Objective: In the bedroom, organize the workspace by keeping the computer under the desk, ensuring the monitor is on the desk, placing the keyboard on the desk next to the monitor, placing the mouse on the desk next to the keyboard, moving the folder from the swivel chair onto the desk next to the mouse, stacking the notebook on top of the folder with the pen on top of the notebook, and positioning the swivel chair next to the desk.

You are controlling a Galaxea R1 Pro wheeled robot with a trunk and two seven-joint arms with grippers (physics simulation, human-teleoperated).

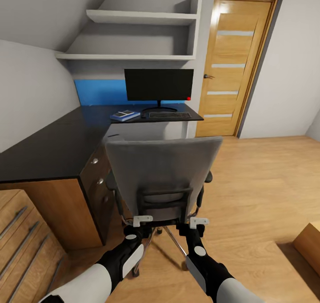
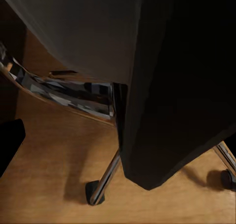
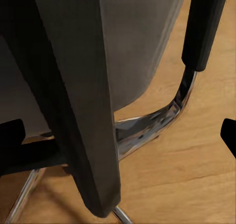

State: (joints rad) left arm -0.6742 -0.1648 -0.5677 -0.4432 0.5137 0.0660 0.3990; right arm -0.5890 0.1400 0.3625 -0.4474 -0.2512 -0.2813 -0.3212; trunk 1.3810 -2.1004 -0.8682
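The swivel chair (image 1: pixel 164 174) stands with its grey back toward me, close to the desk (image 1: pixel 49 147), whose black top runs to the far wall. On the far part stand the monitor (image 1: pixel 158 85) and, in front of it, the keyboard (image 1: pixel 169 115). A dark mouse (image 1: pixel 143 115) lies to the left of the keyboard. Left of that lies the blue folder (image 1: pixel 119 117) with the grey notebook (image 1: pixel 126 113) on it. My left gripper (image 1: pixel 142 223) and right gripper (image 1: pixel 195 225) are at the lower edge of the chair back. Both are open, with the black back frame (image 3: pixel 73 111) between the right fingers (image 3: pixel 10 140). The computer and pen are hidden.
A wooden dresser (image 1: pixel 26 245) stands at the near left beside the desk's drawers (image 1: pixel 100 178). A wooden door (image 1: pixel 231 67) is at the back right, and white shelves (image 1: pixel 142 16) hang above the monitor. A wooden box corner (image 1: pixel 311 243) pokes in at the right. Open floor lies to the right.
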